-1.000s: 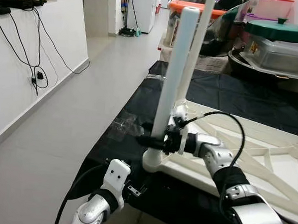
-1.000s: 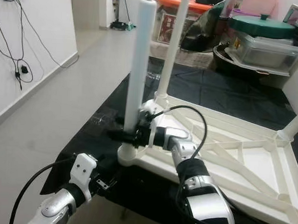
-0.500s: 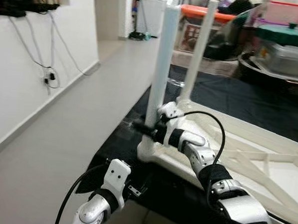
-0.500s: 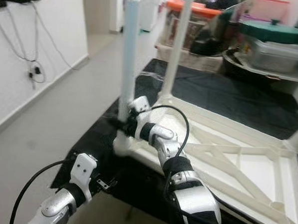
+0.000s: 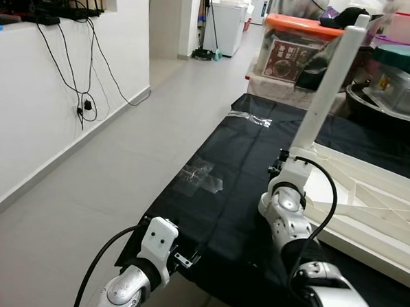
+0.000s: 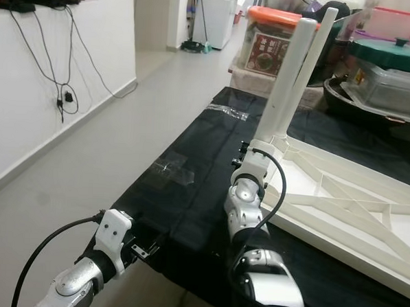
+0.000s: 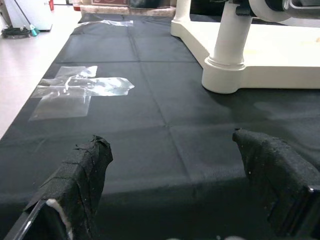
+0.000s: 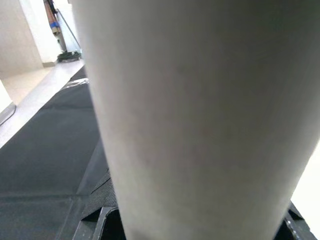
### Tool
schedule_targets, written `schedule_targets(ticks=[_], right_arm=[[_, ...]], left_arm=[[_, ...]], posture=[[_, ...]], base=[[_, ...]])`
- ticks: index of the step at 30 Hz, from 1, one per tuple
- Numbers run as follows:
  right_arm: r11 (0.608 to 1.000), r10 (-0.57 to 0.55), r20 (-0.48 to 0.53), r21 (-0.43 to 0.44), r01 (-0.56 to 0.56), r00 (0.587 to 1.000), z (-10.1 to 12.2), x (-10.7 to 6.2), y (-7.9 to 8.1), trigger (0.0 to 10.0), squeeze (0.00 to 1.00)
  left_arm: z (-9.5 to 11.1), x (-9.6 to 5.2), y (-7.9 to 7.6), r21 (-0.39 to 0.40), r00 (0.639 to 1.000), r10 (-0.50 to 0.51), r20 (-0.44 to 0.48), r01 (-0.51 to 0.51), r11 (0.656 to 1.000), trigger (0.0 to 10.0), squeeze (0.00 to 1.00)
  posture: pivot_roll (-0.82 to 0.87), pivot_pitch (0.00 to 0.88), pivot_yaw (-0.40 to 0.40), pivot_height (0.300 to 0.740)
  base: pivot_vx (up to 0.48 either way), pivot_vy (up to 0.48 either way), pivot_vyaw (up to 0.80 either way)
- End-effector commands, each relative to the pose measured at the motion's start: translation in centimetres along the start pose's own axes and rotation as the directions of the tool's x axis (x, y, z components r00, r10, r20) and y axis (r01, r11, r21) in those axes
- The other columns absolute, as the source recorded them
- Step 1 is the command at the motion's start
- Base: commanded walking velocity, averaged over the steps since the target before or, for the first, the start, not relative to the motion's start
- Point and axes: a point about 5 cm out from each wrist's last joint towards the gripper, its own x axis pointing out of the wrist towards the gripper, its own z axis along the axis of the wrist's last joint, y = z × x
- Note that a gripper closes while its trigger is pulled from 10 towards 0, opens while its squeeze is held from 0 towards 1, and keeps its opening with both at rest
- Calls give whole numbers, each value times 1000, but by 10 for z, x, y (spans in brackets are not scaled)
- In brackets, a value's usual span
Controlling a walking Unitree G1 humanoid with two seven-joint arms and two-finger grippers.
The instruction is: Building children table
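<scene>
The white children's table point(image 5: 367, 203) lies upside down on a black cloth point(image 5: 239, 162), its legs pointing up. My right arm stretches forward to the foot of the nearest leg point(image 5: 329, 84). There my right gripper point(image 5: 282, 162) is shut around it. In the right wrist view the leg point(image 8: 200, 125) is very close, with black fingers point(image 8: 95, 220) on either side. My left gripper point(image 7: 177, 170) hangs open over the cloth's near edge, holding nothing. The leg socket point(image 7: 222, 80) at the table's corner is ahead of it.
A patch of clear tape point(image 5: 202, 177) is stuck on the cloth. Grey floor point(image 5: 108, 169) runs along the left, beside a white wall with hanging cables point(image 5: 84, 106). Behind the table stand an orange-lidded box point(image 5: 293, 41) and a green-lidded pot point(image 5: 402, 57).
The whole view has swung, so the camera moved. My right forearm now reaches straight ahead to the leg's base instead of across from the right. The left arm looks unchanged.
</scene>
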Motion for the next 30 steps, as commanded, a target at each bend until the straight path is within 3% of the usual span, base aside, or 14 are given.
schedule_targets(ticks=[1, 4, 5, 9, 10, 13, 16, 19, 20, 21, 23, 25, 28, 30], right_arm=[[999, -34, -156, 24, 38, 987, -32, -8, -1, 10000, 0], [999, 6, -137, 44, 0, 991, -30, -10, 5, 10000, 329], [997, 48, -106, 61, -42, 993, -27, -11, 12, 10000, 1000], [994, 98, -62, 61, -94, 993, -21, -12, 17, 10000, 1000], [979, 181, -14, 95, -179, 983, -12, -11, 23, 10000, 0], [941, 314, 62, 109, -319, 947, 3, -6, 26, 10000, 0], [745, 636, 87, 189, -639, 767, 16, -5, 35, 10000, 0], [745, 636, 87, 189, -639, 767, 16, -5, 35, 10000, 0], [495, 856, 64, 186, -849, 513, 21, -13, 38, 10000, 0], [495, 856, 64, 186, -849, 513, 21, -13, 38, 10000, 0], [361, 925, 54, 180, -915, 375, 24, -19, 38, 10000, 0], [58, 998, -1, 119, -991, 59, 24, -38, 38, 10000, 0], [-29, 999, -29, 101, -994, -33, 22, -44, 38, 10000, 0], [-236, 961, -129, 94, -967, -246, 11, -60, 39, 10000, 0]], left_arm=[[-4, 0, -1, -5, 1000, 1, -16, -1, 1000, 10000, 0], [-4, -1, -1, -5, 1000, 0, -17, 0, 1000, 10000, 0], [-4, -1, -2, -6, 1000, 0, -17, 0, 1000, 10000, 0], [-4, -1, -2, -6, 1000, 0, -17, 0, 1000, 10000, 0], [-4, -1, -2, -7, 1000, 0, -17, 0, 1000, 10000, 0], [-4, -1, -2, -8, 1000, 0, -17, 0, 1000, 10000, 0], [-4, 0, -1, -9, 1000, 0, -17, 0, 1000, 10000, 0], [-4, 0, -1, -9, 1000, 0, -17, 0, 1000, 10000, 0], [-4, 0, -1, -10, 1000, -2, -17, 2, 1000, 10000, 0], [-4, 0, -1, -10, 1000, -2, -17, 2, 1000, 10000, 0], [-4, 0, -1, -9, 1000, -3, -17, 3, 1000, 10000, 0], [-4, 0, -1, -8, 1000, -2, -17, 2, 1000, 10000, 0], [-4, 0, -1, -7, 1000, -2, -17, 2, 1000, 10000, 0], [-4, 1, -1, -6, 1000, 0, -16, 0, 1000, 10000, 0]], posture=[[159, 0, -98, 740], [156, 0, -95, 740], [159, 0, -100, 740], [159, 0, -100, 740], [156, 0, -99, 740], [157, 0, -99, 740], [155, 0, -94, 740], [155, 0, -94, 740], [155, 0, -95, 740], [155, 0, -95, 740], [155, 0, -95, 740], [155, 0, -97, 740], [155, 0, -97, 740], [161, 0, -100, 740]], base=[[0, 0, 0], [0, 0, 0], [0, 0, 0], [0, 0, 0], [0, 0, 0], [0, 0, 0], [0, 0, 0], [0, 0, 0], [0, 0, 0], [0, 0, 0], [0, 0, 0], [0, 0, 0], [0, 0, 0], [0, 0, 0]])
